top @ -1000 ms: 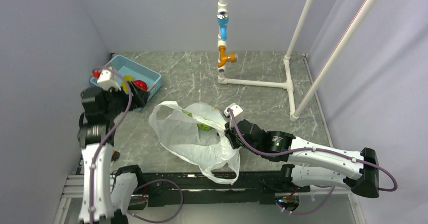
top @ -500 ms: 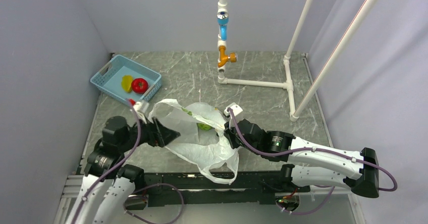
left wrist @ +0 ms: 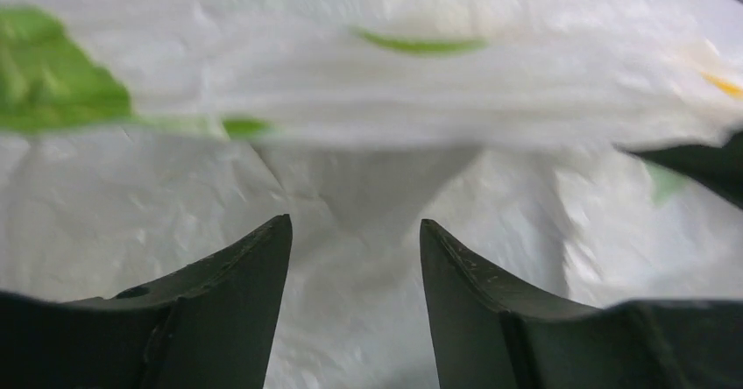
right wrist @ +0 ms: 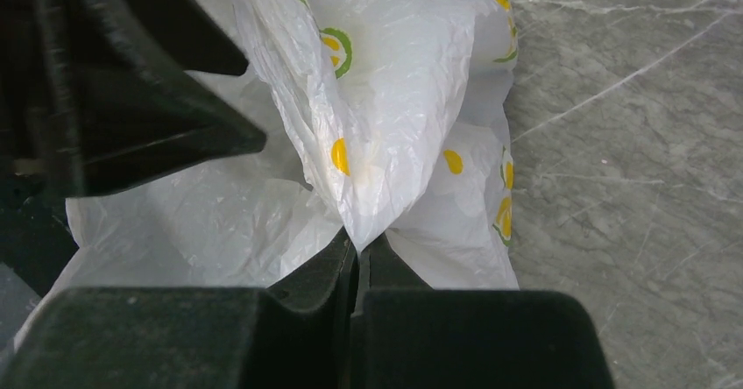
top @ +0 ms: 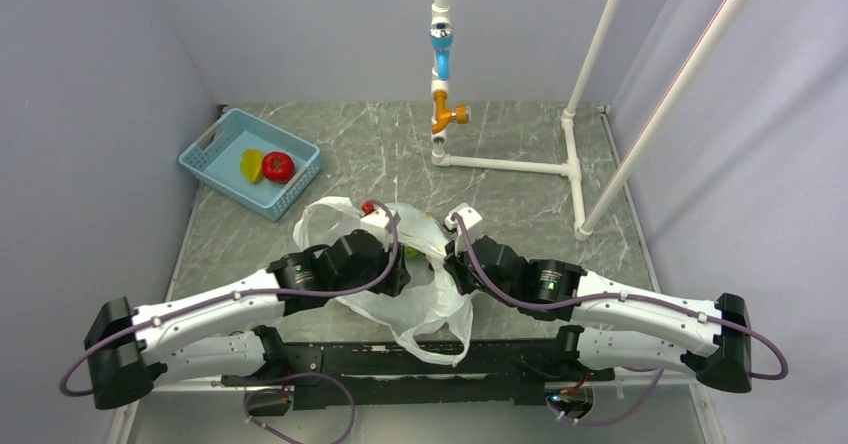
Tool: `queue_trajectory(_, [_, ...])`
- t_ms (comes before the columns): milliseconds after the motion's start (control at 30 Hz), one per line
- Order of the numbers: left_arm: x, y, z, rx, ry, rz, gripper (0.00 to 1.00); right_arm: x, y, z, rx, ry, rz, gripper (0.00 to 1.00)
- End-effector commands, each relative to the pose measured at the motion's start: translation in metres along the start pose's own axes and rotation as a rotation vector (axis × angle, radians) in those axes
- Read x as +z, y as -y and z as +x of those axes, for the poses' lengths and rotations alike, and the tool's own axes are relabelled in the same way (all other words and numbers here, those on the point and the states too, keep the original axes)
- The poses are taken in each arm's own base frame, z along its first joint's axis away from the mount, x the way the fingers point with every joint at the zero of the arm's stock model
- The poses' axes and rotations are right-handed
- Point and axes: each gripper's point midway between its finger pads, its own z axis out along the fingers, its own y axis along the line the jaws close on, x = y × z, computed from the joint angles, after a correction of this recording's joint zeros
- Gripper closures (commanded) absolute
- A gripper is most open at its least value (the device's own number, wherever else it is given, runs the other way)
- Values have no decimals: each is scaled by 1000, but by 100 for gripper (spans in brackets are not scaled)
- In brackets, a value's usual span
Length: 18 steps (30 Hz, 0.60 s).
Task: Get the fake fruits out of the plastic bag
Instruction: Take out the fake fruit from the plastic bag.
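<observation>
The white plastic bag (top: 420, 309) lies at the table's near middle. My right gripper (top: 448, 261) is shut on a fold of the bag (right wrist: 385, 144) and holds its edge up. My left gripper (top: 403, 276) reaches into the bag's mouth, jaws open and empty, with bag film (left wrist: 350, 126) right in front of it. A green round fruit (top: 410, 252) shows a little between the two grippers; a green blur (left wrist: 53, 91) sits at the left wrist view's upper left. The red round fruit (top: 278, 166) and the yellow oblong fruit (top: 252, 164) lie in the blue basket (top: 215, 144). The purple bunch is hidden.
The blue basket stands at the back left. A white pipe frame (top: 520, 166) with a blue and orange fitting (top: 442, 74) stands at the back and right. Grey walls close in on both sides.
My left arm has swung from the basket down and right across the table into the bag's mouth. The right gripper has kept its hold on the bag.
</observation>
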Motion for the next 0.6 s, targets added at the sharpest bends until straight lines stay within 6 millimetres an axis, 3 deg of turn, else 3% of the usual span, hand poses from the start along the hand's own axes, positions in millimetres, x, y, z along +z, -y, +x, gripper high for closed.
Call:
queue_trajectory(0, [13,2,-57,7,235,-69,40,-7,-8,-19,39,64,-39,100])
queue_trajectory(167, [32,7,-61,27,334,-15,41,-6,-11,-18,37,63,-52,100])
queue_trajectory(367, [53,-2,-53,20,331,-60,49,-6,-8,-15,40,55,-41,100])
queue_trajectory(567, [64,-18,-53,-18,380,-140,49,-6,-5,-8,50,47,-33,100])
